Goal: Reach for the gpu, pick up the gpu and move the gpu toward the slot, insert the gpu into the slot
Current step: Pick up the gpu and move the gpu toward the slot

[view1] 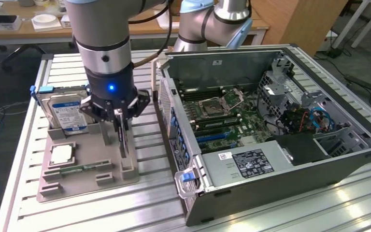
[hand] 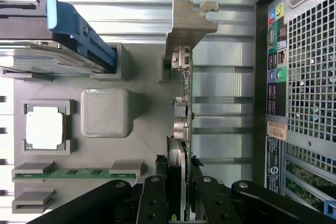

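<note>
A slatted metal surface (view1: 76,212) is carrying everything beneath the gripper (view1: 120,126). An open computer case (view1: 340,164) is lying near the gripper, on the exterior view's right. A grey tray (view1: 108,169) is sitting directly under the gripper, with a hard drive (view1: 66,113) standing nearby on the exterior view's left. The gripper is grasping the gpu (view1: 123,142), which is standing on edge in the tray. The blue slot (view1: 212,137) is lying inside the case, well apart from the gripper.

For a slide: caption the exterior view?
End effector closed on the upright gpu at the grey parts tray, beside the open computer case.
</note>
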Robot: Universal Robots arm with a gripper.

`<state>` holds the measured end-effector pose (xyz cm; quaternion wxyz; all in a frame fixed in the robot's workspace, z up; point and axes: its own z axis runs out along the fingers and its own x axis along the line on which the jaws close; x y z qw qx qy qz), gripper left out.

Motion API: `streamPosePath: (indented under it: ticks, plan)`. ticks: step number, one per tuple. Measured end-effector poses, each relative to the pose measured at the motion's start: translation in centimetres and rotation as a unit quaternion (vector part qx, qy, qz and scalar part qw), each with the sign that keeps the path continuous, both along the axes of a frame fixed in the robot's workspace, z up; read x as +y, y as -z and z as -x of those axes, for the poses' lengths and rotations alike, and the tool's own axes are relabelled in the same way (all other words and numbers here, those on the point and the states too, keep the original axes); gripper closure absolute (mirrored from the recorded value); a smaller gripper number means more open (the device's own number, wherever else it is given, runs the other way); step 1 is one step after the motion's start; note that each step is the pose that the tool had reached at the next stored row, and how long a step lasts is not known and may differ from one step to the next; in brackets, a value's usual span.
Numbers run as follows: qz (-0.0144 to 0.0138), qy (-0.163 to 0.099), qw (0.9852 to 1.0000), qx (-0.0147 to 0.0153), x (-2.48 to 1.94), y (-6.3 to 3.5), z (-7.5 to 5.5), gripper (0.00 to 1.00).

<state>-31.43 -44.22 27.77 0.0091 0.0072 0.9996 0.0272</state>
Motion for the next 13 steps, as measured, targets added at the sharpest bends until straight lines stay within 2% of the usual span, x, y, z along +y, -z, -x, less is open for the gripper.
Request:
streamPosePath:
  ticks: [13]
  plan:
    - [0.0, 0.0, 1.0, 0.0, 0.0, -0.97, 0.0, 0.74]
